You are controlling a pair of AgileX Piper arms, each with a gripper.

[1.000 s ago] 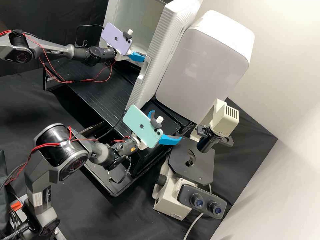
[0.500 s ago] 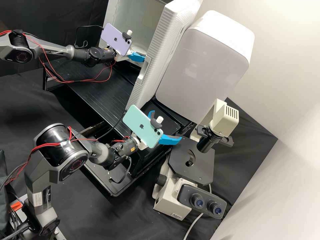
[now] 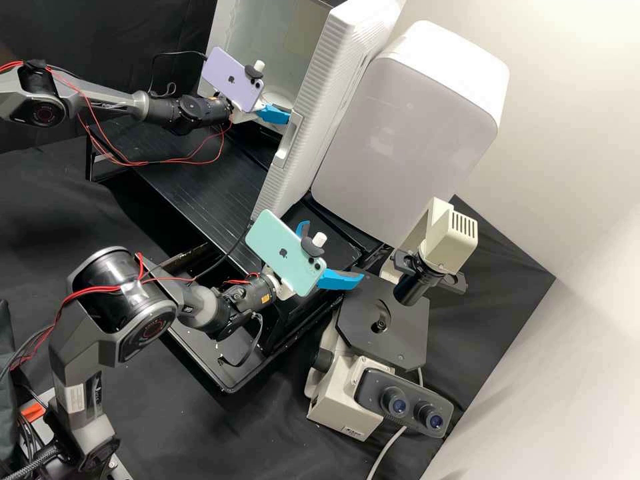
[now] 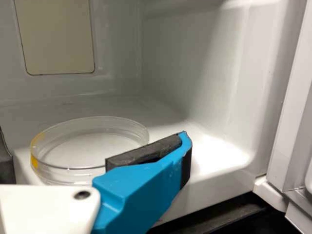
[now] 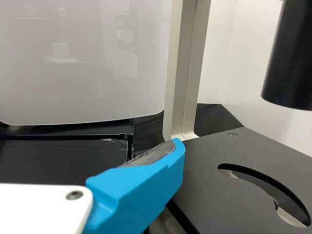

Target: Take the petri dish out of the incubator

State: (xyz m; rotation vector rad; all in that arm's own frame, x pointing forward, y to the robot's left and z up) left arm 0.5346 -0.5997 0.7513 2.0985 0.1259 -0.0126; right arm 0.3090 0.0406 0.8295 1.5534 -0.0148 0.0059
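Observation:
The white incubator (image 3: 320, 100) stands at the back of the bench with its door swung open. A clear round petri dish (image 4: 87, 146) lies on the white chamber floor (image 4: 214, 151). My left gripper (image 4: 92, 141) is at the chamber's mouth, open. One blue finger (image 4: 146, 185) is by the dish's near rim, and the other pad shows dark at the frame's edge. Whether the pads touch the dish I cannot tell. My right gripper (image 3: 333, 252) hangs open and empty over the edge of the microscope stage (image 5: 234, 170).
A black ribbed platform (image 3: 200, 187) runs in front of the incubator. The microscope (image 3: 380, 373) stands at the front right, its black condenser (image 5: 292, 53) above the stage. The incubator's door frame (image 4: 292, 122) is close beside the left finger.

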